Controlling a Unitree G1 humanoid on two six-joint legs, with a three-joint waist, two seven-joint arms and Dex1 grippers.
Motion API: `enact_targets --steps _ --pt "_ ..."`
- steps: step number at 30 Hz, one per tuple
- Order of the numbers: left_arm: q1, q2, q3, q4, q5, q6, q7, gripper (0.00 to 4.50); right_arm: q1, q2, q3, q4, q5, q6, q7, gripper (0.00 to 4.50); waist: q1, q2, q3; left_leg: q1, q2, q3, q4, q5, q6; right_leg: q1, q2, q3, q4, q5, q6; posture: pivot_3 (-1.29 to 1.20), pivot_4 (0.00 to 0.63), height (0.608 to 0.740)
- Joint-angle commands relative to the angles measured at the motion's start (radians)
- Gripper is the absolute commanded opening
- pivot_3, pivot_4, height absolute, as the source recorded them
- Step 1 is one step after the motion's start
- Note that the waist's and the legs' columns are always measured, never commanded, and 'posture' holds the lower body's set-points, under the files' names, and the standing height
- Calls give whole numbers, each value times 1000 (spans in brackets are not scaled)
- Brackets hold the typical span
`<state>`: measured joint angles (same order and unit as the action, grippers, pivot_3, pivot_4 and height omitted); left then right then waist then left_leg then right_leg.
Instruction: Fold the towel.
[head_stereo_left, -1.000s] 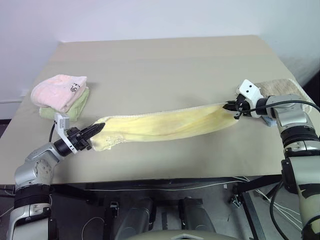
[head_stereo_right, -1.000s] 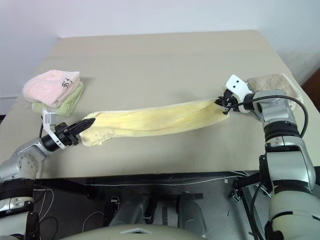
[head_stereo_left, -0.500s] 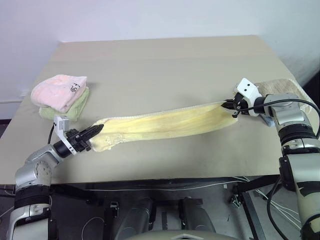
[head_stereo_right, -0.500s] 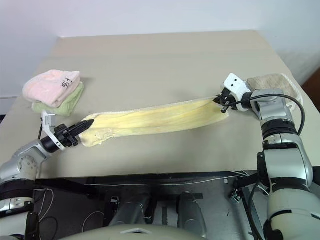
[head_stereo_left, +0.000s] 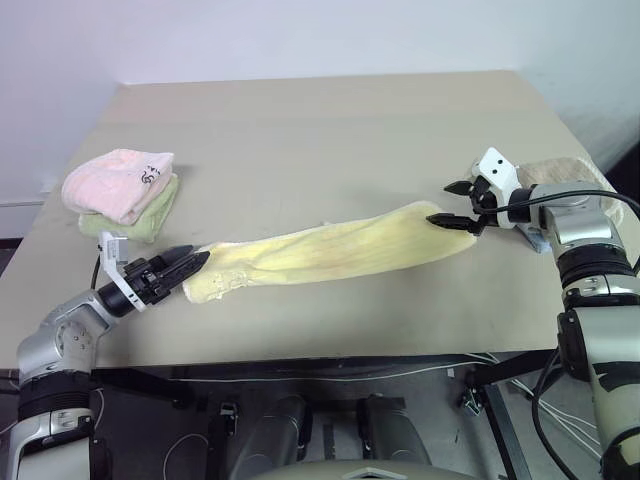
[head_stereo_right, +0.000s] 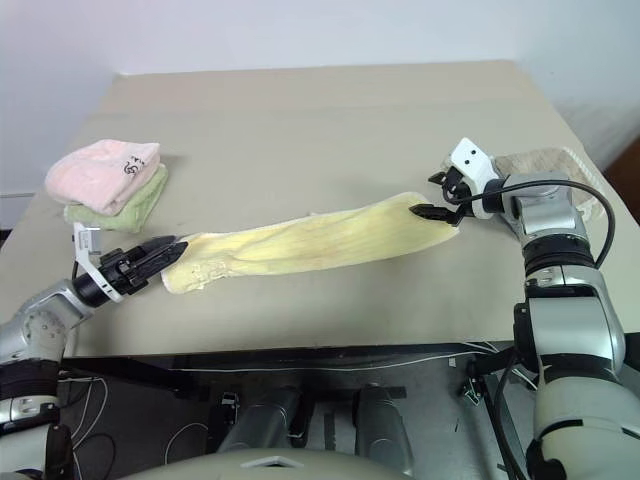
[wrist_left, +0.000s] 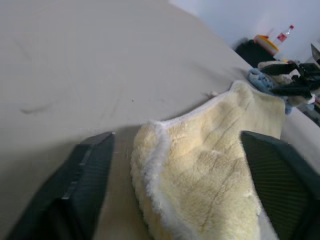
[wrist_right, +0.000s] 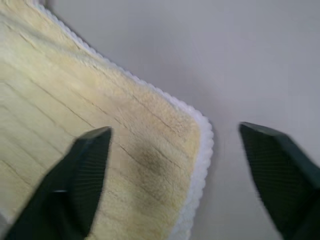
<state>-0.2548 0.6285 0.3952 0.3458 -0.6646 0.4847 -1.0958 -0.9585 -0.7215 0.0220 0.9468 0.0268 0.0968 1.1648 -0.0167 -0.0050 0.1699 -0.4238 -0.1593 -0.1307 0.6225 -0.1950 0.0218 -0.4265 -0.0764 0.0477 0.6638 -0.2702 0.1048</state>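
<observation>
The towel (head_stereo_left: 330, 250), long, pale yellow and fluffy with a whitish hem, lies stretched across the table (head_stereo_left: 320, 120) from front left to mid right. My left gripper (head_stereo_left: 192, 265) is open at the towel's left end. In the left wrist view that end (wrist_left: 200, 175) lies between the spread fingers (wrist_left: 85, 185), untouched by them. My right gripper (head_stereo_left: 440, 204) is open just above the towel's right end. In the right wrist view the hemmed corner (wrist_right: 165, 150) lies below and between its fingers (wrist_right: 280, 170).
A folded pink towel (head_stereo_left: 118, 180) sits on a green one (head_stereo_left: 150, 218) at the table's left. A beige towel (head_stereo_left: 565, 172) and something small and blue (head_stereo_left: 535, 240) lie by my right forearm. The table's front edge runs just under the yellow towel.
Both grippers have gone from shut on the towel's ends to open. The released towel has slackened and lies on the table.
</observation>
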Motion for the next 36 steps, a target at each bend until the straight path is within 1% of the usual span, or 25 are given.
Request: enact_targets --steps 1,4,5,8,10,12,14,17,21,27,31,36 --pt "3 26 66 -68 -33 -25 13 4449 -4 -40 -62 -71 66 123 17 4452 1 0 0 0 0 0 0 0 0 0 0 0 0 0 0 0 150 740" --pt "2 33 93 -127 -64 -6 17 4449 20 -61 -88 -149 114 307 33 4452 3 0 0 0 0 0 0 0 0 0 0 0 0 0 0 0 150 740" --pt "-2 33 94 -155 -72 -4 17 4449 7 -67 -115 -154 152 436 27 4452 3 0 0 0 0 0 0 0 0 0 0 0 0 0 0 0 150 740" --pt "-1 30 73 -218 -68 -24 12 4449 -2 -80 -190 -187 249 696 7 4452 3 0 0 0 0 0 0 0 0 0 0 0 0 0 0 0 150 740" --pt "2 17 42 -278 -71 -27 6 4449 -12 -82 -269 -169 301 845 -73 4452 4 0 0 0 0 0 -1 0 0 0 -1 0 -1 0 0 0 150 740" --pt "5 2 19 -325 -78 -22 6 4449 -10 -77 -333 -155 331 951 -163 4452 4 0 0 -1 0 0 -1 0 0 0 -1 0 -1 0 0 0 150 740" --pt "7 -7 4 -353 -82 -20 8 4449 4 -72 -373 -167 352 1018 -224 4452 5 0 0 -1 0 0 -2 0 0 0 -1 0 -2 0 0 0 150 740" --pt "17 -32 -45 -408 -83 -21 0 4449 74 -61 -489 -225 423 1148 -302 4452 5 0 0 -1 0 0 -2 0 0 0 -1 0 -2 0 0 0 150 740" --pt "19 -51 -84 -429 -85 -15 -6 4449 144 -40 -615 -305 486 1259 -402 4452 4 0 0 -1 0 0 -4 0 1 0 -1 0 -4 0 0 0 150 740" --pt "-6 -54 -126 -410 -77 -27 -31 4449 237 -2 -725 -435 542 1373 -510 4452 4 0 0 -1 0 0 -4 0 1 0 -1 0 -4 0 0 0 150 740" --pt "-19 -56 -156 -398 -59 -48 -50 4449 274 35 -772 -508 572 1425 -558 4452 5 0 0 -1 0 0 -4 1 2 0 -1 0 -4 0 0 0 150 740" --pt "-31 -59 -171 -385 -55 -58 -55 4449 304 85 -794 -581 590 1476 -602 4452 3 0 0 -1 0 0 -4 1 3 0 -1 0 -4 0 0 0 150 740"
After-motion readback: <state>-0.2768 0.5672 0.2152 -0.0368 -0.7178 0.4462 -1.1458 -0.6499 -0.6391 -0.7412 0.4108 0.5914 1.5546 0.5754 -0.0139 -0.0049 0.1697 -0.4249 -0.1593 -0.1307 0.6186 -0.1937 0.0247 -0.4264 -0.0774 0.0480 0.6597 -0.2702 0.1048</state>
